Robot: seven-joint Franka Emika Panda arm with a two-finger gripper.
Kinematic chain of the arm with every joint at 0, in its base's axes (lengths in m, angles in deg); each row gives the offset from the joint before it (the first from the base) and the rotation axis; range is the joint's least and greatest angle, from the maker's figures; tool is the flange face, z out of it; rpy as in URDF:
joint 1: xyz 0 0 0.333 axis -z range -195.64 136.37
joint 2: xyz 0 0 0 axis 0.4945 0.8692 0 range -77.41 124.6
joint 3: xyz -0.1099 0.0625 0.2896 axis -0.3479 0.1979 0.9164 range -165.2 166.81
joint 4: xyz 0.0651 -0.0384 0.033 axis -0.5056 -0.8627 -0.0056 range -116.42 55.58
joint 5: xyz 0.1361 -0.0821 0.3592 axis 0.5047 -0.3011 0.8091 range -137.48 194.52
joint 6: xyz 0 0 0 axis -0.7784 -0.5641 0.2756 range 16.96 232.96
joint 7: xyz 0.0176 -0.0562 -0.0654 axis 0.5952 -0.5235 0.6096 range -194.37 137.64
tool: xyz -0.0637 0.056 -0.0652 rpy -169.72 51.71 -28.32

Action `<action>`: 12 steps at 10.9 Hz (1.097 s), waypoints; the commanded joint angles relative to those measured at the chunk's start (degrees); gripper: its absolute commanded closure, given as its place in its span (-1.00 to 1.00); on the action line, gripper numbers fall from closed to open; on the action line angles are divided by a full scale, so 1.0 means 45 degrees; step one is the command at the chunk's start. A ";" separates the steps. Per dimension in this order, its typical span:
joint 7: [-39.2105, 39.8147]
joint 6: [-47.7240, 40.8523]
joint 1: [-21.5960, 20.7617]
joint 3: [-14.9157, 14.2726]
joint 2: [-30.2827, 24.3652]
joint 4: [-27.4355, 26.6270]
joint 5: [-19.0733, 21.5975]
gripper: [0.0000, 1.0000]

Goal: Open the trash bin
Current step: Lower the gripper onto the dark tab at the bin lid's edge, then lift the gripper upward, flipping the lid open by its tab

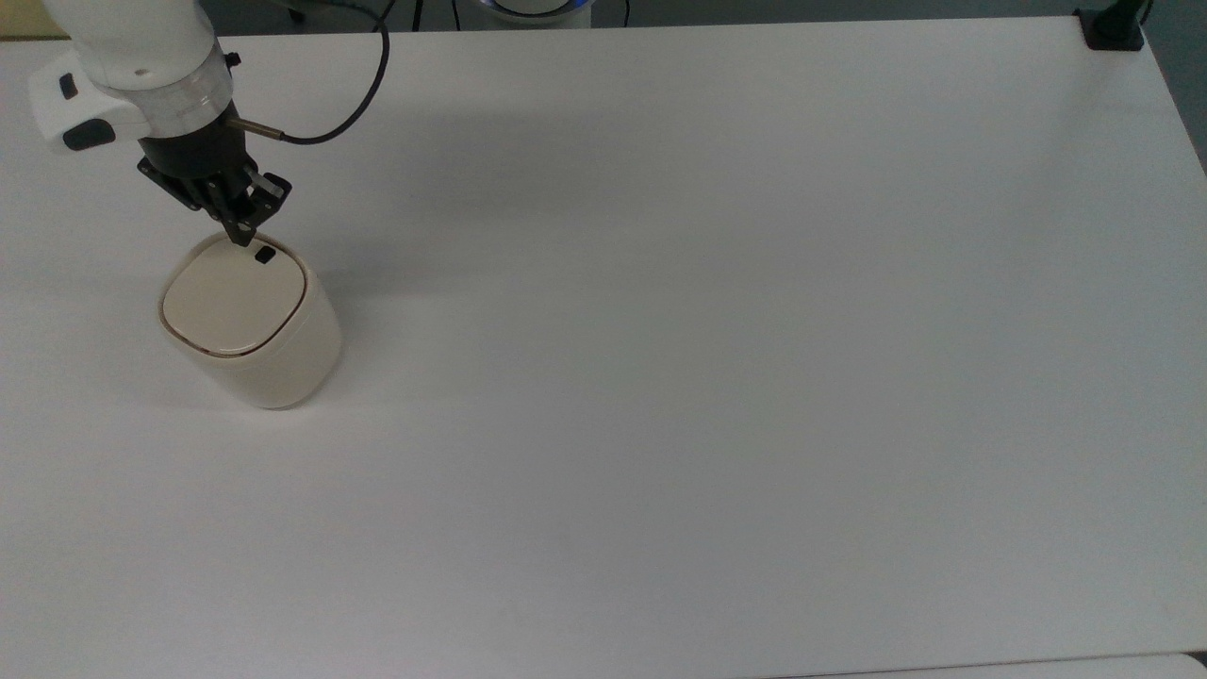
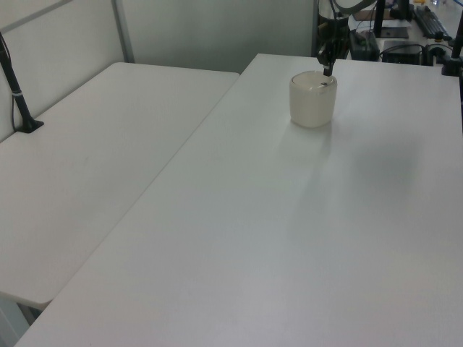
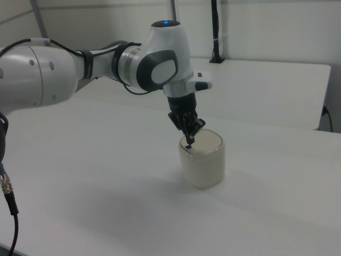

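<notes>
The trash bin (image 1: 253,325) is a cream-beige rounded tub standing at the top view's left on the white table (image 1: 717,330). Its flat lid (image 1: 231,302) lies down, and a small black button (image 1: 265,255) sits at the lid's far corner. My gripper (image 1: 241,236) points down with its fingers shut together and empty, its tip just over the lid's edge, a little left of the button in the top view. In the right view the gripper (image 3: 189,141) hovers right at the button on the trash bin (image 3: 203,162). The left view shows the trash bin (image 2: 312,101) under the gripper (image 2: 327,70).
A black clamp mount (image 1: 1113,28) sits at the table's far right corner in the top view. My arm's cable (image 1: 363,90) loops above the table. A second white table (image 2: 87,152) with a black post (image 2: 18,94) adjoins at the left view's left.
</notes>
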 commanded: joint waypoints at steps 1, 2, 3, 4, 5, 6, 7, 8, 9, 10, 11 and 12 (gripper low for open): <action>-0.0376 0.0724 0.0027 0.0032 0.0292 -0.0080 0.0250 0.98; -0.0377 0.0764 0.0027 0.0032 0.0332 -0.0080 0.0288 0.98; -0.0377 0.0803 0.0027 0.0032 0.0390 -0.0099 0.0289 0.97; -0.0396 0.0823 0.0027 0.0032 0.0565 -0.0100 0.0289 0.96; -0.0377 0.0843 0.0027 0.0032 0.0644 -0.0100 0.0289 0.96; -0.0377 0.0843 0.0027 0.0032 0.0761 -0.0100 0.0289 0.95; -0.0377 0.0823 0.0027 0.0032 0.0743 -0.0080 0.0289 0.95; -0.0357 0.0785 0.0027 0.0032 0.0723 -0.0003 0.0289 0.95; -0.0357 0.0707 0.0027 0.0032 0.0607 0.0037 0.0308 0.94; -0.0357 0.0648 -0.0050 0.0051 0.0412 0.0037 0.0308 0.93; -0.0357 0.0609 -0.0109 0.0129 0.0120 0.0018 0.0308 0.89; -0.0338 0.0280 -0.0148 0.0207 -0.0095 0.0037 0.0308 0.89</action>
